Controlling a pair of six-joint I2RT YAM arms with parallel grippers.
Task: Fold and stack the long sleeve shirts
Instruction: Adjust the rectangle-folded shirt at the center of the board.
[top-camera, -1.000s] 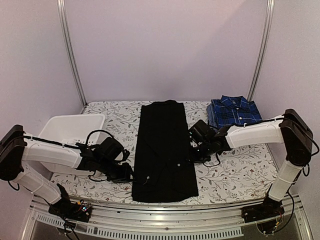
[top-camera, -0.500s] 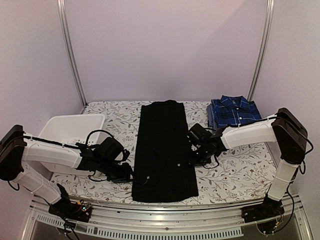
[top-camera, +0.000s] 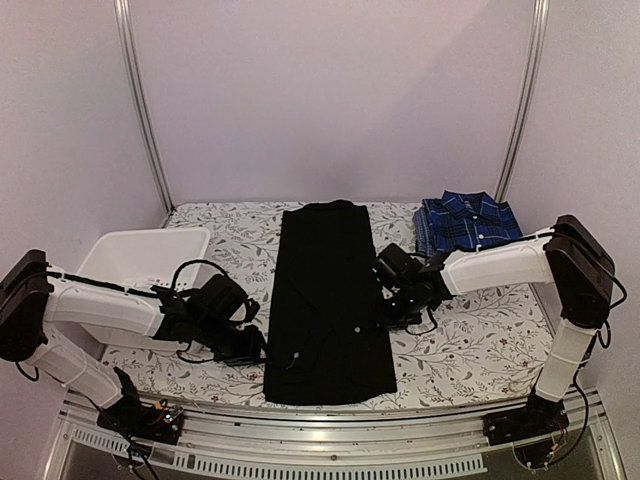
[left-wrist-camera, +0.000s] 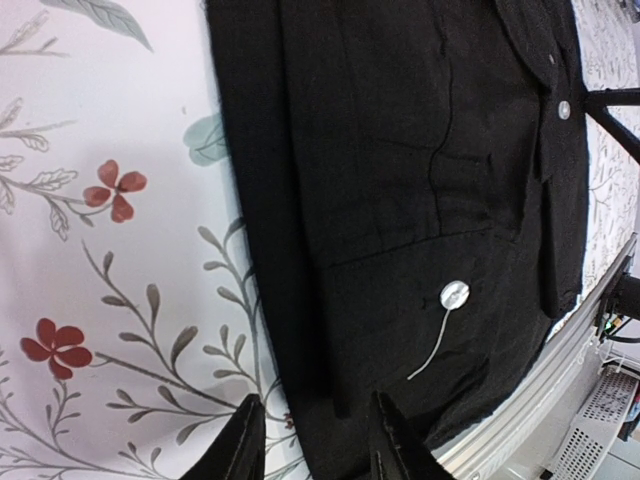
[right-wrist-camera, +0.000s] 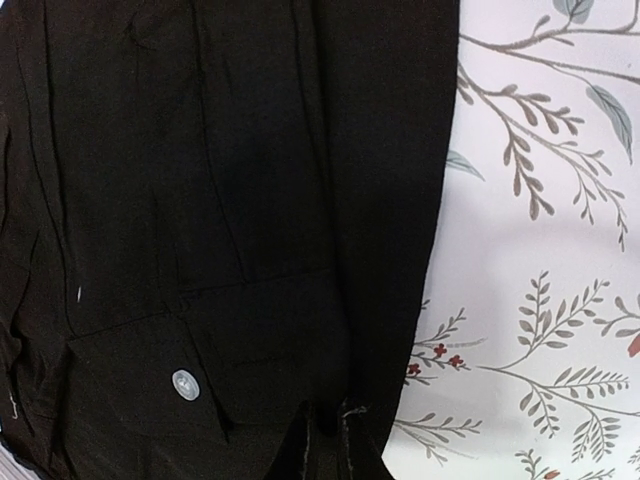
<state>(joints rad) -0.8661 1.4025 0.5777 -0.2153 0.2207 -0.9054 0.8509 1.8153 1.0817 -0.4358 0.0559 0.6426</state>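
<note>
A white slotted basket (top-camera: 112, 252) sits on the left edge of the table (top-camera: 480, 335), with the left arm reaching low in front of it. The left tool (top-camera: 258, 350) is down at the near left corner of the black shirt (top-camera: 325, 300). Seen from the wrist, its two fingers (left-wrist-camera: 243, 447) stand apart with the shirt's left edge running between them and the cloth lying flat, so the tool is open.

The black shirt lies in the middle of the table as a long narrow strip, collar toward the far edge and hem near the front edge. A pale button (left-wrist-camera: 454, 294) with a loose thread shows near that corner.

The right tool (top-camera: 390, 315) is at the shirt's right edge, about halfway along. From its wrist its fingers have drawn almost together on the dark cloth, pinching that edge beside a cuff button (right-wrist-camera: 184, 383).

The blue-and-navy plaid shirt (top-camera: 468, 222) lies folded at the far right corner, apart from the black one.
</note>
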